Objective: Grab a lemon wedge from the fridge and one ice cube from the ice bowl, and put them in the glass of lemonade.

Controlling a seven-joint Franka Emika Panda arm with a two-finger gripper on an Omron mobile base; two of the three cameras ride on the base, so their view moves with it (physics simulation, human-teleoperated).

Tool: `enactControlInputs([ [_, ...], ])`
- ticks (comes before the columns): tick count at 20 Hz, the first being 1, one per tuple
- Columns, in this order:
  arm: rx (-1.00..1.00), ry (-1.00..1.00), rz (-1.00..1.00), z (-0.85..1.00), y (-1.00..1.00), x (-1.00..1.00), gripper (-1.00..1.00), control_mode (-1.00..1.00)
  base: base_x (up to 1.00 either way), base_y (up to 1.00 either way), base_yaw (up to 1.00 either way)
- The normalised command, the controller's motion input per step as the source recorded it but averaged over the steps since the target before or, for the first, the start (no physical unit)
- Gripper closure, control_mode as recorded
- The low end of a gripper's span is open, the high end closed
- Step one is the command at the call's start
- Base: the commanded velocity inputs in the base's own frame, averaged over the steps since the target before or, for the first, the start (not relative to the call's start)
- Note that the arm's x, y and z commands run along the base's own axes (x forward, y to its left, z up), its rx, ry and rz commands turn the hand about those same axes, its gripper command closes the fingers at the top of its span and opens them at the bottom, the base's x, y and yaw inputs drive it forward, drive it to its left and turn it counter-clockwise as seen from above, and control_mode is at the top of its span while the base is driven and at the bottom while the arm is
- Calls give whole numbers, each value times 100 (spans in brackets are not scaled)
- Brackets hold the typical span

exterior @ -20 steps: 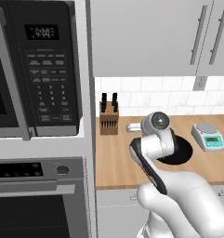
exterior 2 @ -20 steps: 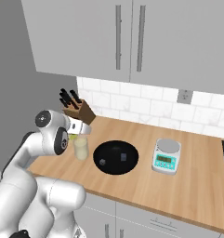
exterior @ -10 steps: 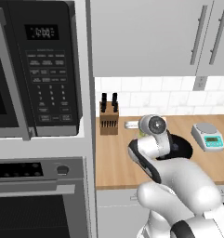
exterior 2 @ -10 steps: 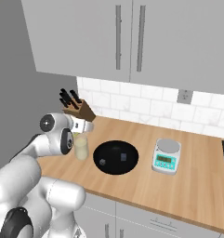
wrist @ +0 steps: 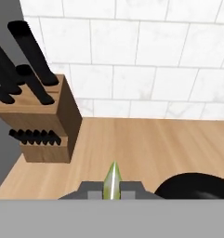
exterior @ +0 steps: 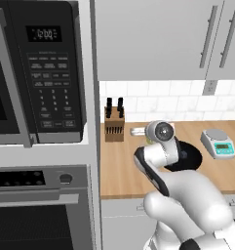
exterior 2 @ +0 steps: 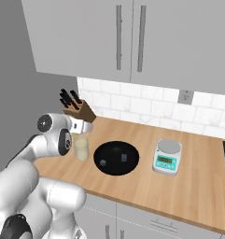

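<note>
While the gripper hangs over the counter with its two tips pinched on the lemon wedge (a thin yellow-green sliver standing up between them), the glass of lemonade sits just below it, by my reckoning a short drop down. From the right base view the hand hovers right above the tumbler's rim. Just right of the glass lies the ice bowl, and the knife block stands farther back on the left against the tiles.
</note>
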Motion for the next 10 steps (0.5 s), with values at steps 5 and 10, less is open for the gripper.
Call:
enactControlInputs([
  [5, 0, 1, 0, -20, -1, -16, 100, -100, 0, 0, 0],
  [10, -1, 0, 0, -16, 0, 45, 100, -100, 0, 0, 0],
])
